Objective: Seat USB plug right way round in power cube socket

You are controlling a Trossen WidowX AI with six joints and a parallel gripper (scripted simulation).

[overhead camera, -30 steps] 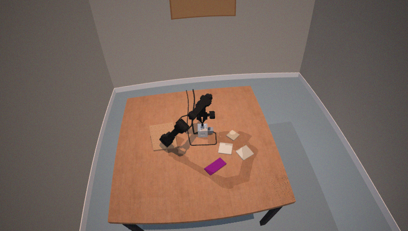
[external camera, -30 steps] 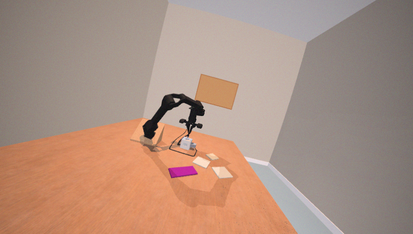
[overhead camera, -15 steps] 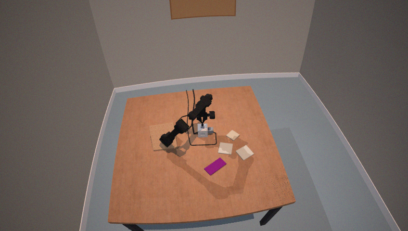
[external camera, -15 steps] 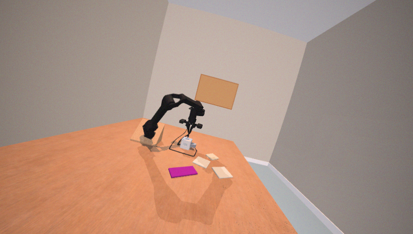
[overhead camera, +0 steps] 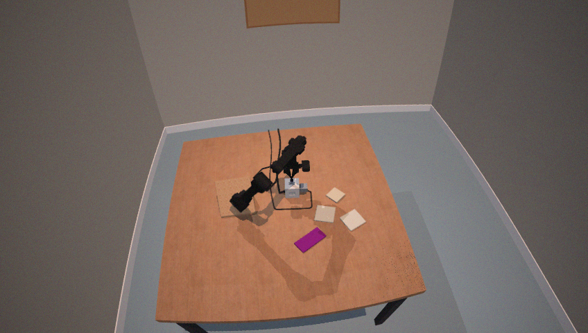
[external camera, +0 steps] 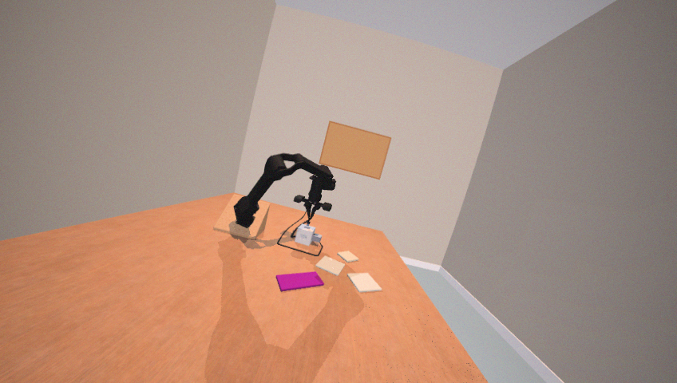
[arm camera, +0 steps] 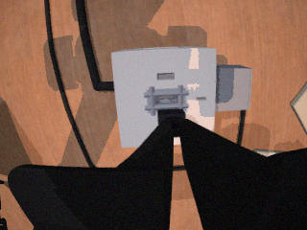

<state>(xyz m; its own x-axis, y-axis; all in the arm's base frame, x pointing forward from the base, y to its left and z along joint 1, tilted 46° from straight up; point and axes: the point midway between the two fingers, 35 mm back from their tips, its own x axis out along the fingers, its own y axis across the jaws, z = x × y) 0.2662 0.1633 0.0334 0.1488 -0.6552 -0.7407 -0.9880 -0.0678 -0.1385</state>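
Observation:
A pale grey power cube (overhead camera: 293,190) (external camera: 303,235) (arm camera: 137,99) stands near the middle of the wooden table (overhead camera: 206,263) (external camera: 118,284). A raised grey frame surrounds the socket on the cube's top face. My gripper (arm camera: 175,128) (overhead camera: 291,179) (external camera: 307,221) points straight down over the cube and is shut on the dark USB plug. A black cable (overhead camera: 295,207) (external camera: 303,249) (arm camera: 82,19) loops on the table around the cube. A second, grey plug (arm camera: 233,88) sticks out of the cube's side.
A magenta card (overhead camera: 309,239) (external camera: 299,281) lies in front of the cube. Three pale square tiles (overhead camera: 335,194) (overhead camera: 324,214) (overhead camera: 352,219) lie to its right. The arm's base stands on a cork mat (overhead camera: 227,193) (external camera: 223,223).

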